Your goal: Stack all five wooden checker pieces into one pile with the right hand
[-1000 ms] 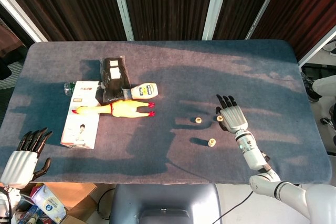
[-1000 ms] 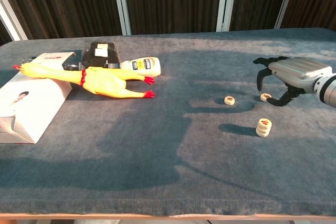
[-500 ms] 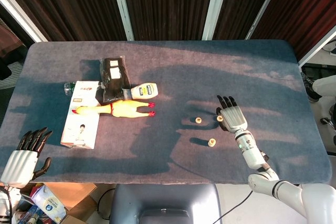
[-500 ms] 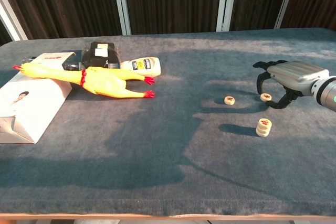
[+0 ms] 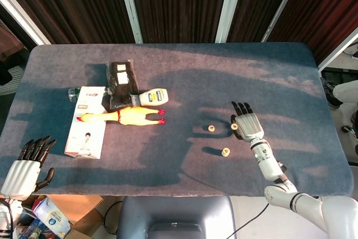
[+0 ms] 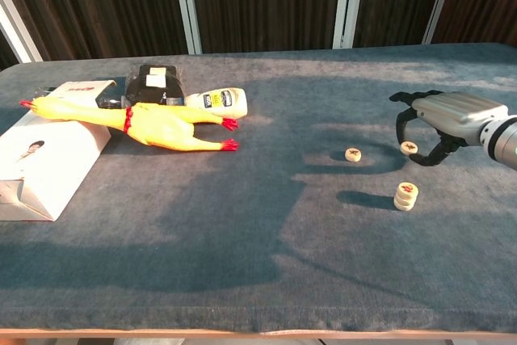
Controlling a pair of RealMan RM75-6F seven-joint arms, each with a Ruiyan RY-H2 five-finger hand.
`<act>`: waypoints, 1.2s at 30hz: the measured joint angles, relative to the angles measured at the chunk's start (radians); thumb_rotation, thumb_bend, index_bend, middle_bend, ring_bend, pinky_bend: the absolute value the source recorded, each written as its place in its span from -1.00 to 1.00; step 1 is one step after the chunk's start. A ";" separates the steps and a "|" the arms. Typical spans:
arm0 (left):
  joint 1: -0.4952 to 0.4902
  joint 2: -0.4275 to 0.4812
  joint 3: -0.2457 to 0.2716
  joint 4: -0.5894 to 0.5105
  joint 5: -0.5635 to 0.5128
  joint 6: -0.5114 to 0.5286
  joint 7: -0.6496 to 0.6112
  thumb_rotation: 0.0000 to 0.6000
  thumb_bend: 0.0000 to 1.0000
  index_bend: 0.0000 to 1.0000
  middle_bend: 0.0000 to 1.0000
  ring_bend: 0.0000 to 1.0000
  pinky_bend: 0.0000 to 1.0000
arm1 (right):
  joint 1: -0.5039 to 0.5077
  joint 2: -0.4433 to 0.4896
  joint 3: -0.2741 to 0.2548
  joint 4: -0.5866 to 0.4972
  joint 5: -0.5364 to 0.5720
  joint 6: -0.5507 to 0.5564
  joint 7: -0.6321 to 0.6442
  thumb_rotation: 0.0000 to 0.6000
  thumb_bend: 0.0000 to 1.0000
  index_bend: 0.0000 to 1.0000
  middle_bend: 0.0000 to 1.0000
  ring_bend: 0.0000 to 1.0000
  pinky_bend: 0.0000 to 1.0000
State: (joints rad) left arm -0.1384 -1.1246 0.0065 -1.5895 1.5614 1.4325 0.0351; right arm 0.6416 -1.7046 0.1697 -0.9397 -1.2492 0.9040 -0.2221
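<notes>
The right robot hand [image 6: 440, 123] hung low over the worktop [image 6: 258, 264] toward its right edge, fingers curled downward and apart like a cage around a single checker piece [image 6: 409, 148]. That piece was held between thumb and finger. The posture suited a pinch from above, which a thin disc lying flat calls for.

Just nearer the front edge stood the pile [image 6: 405, 195], apparently three pieces high, set close to the loose ones so each carry would be short. A second loose checker [image 6: 353, 154] lay toward the worktop's middle, apart from both. By this count, two pieces were left to add.

The left robot hand [image 5: 25, 169] sat off the front-left corner, fingers spread and empty, kept clear because the task belongs to the right.

Along the left side lay a rubber chicken [image 6: 153, 124], a white box [image 6: 44, 159], a black packet [image 6: 157, 82] and a small bottle [image 6: 222, 100], well away from the checkers.
</notes>
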 measured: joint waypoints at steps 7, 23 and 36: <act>0.000 0.000 0.000 0.000 0.000 0.000 0.000 1.00 -0.04 -1.00 -1.00 -1.00 -1.00 | -0.026 0.061 -0.035 -0.148 -0.091 0.101 0.014 1.00 -0.03 0.38 -0.83 -1.00 -1.00; 0.004 0.006 0.003 -0.002 0.010 0.011 -0.013 1.00 -0.04 -1.00 -1.00 -1.00 -1.00 | -0.107 0.209 -0.170 -0.394 -0.243 0.196 -0.035 1.00 -0.03 0.36 -0.83 -1.00 -1.00; 0.005 0.008 0.004 -0.002 0.011 0.012 -0.019 1.00 -0.04 -1.00 -1.00 -1.00 -1.00 | -0.109 0.190 -0.169 -0.376 -0.242 0.177 -0.042 1.00 -0.03 0.33 -0.83 -1.00 -1.00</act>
State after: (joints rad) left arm -0.1332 -1.1168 0.0102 -1.5914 1.5720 1.4444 0.0166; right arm 0.5328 -1.5151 0.0010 -1.3156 -1.4911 1.0809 -0.2642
